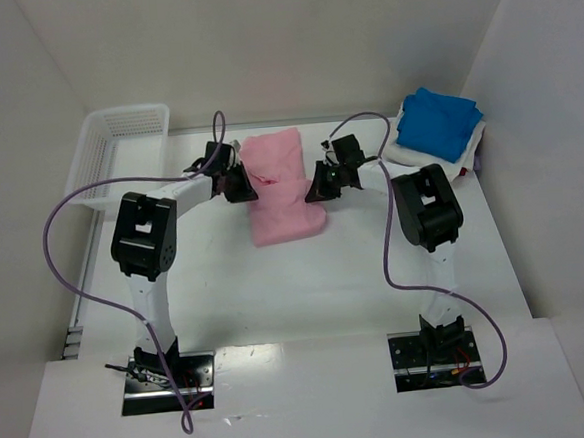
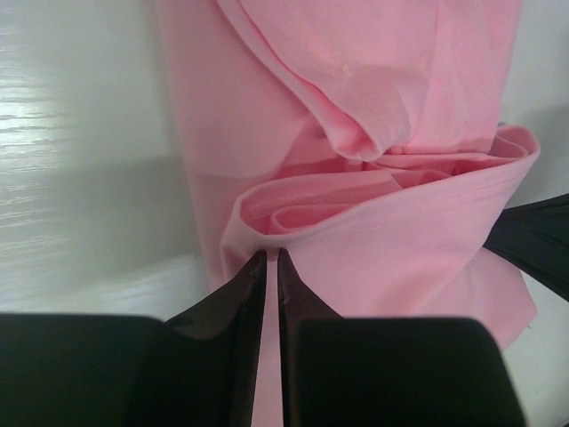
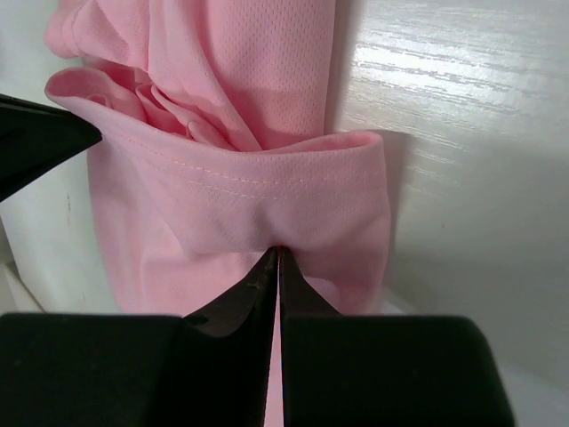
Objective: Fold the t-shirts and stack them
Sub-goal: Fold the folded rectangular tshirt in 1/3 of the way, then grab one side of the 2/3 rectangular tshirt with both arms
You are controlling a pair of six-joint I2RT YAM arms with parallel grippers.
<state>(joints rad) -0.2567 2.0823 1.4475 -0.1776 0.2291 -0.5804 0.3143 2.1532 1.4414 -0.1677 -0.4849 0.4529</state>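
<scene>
Light pink cloth t-shirt [image 1: 282, 185]: one, mid-tabletop [image 1: 356, 275], folded into a long strip between the arms. Left jaws and right jaws: two pairs, each pinched shut on a raised hem edge at opposite sides, presumably to carry the fold over evenly. Bright blue folded t-shirt [image 1: 441, 120]: one, atop one white t-shirt [image 1: 471, 154], far right, apparently the stack begun. White plastic mesh basket [image 1: 116, 141]: one, far left.
</scene>
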